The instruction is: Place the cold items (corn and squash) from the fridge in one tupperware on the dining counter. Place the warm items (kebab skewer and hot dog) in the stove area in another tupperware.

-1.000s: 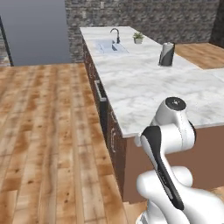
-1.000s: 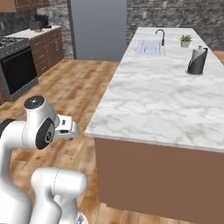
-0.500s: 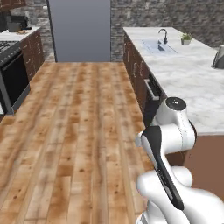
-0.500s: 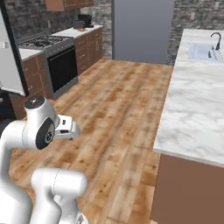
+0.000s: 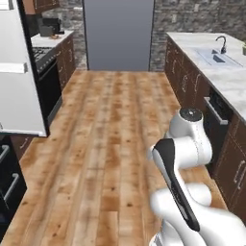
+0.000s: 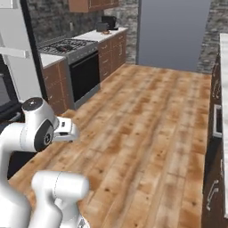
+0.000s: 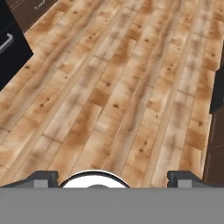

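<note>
Base in transit, arm tucked, nothing held.
Gripper (image 7: pixel 112 178) has its fingertips wide apart and empty, pointed at bare floor (image 7: pixel 118 87), a carry pose for driving. Stove (image 6: pixel 71 49) sits ahead on the left by the open fridge door (image 5: pixel 21 72); food items not discernible.

Wood floor (image 5: pixel 115 125) runs between the stove (image 6: pixel 73 51) on the left and the dining counter (image 5: pixel 226 81) on the right — fridge (image 5: pixel 119 34) at the near left
</note>
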Robot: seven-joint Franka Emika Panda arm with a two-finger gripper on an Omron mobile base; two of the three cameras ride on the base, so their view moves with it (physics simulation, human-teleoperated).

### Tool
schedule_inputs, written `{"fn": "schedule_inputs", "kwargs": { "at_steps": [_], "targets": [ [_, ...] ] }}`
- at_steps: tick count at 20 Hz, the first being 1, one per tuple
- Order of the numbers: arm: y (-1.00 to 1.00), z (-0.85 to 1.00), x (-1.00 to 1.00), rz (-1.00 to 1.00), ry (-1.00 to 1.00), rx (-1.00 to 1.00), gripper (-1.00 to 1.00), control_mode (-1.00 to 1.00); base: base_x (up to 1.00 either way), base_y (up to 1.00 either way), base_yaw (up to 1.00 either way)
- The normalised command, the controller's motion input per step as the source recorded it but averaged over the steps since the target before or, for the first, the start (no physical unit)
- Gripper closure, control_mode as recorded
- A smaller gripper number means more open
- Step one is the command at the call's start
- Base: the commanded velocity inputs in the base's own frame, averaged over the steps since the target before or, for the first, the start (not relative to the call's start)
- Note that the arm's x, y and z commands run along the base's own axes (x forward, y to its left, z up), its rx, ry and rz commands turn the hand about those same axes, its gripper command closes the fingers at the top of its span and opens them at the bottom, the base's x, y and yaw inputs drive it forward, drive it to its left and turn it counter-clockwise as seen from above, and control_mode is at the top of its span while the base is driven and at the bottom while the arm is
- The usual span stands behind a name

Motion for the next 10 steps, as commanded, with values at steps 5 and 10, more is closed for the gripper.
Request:
{"fn": "schedule_inputs", "kwargs": {
  "at_steps": [5,10],
  "targets": [
    [0.0,0.0,0.0,0.0,0.0,0.0,-1.0,1.0,1.0,0.09,0.17],
    [0.0,0.0,0.0,0.0,0.0,0.0,-1.0,1.0,1.0,0.0,0.21]
  ]
}}
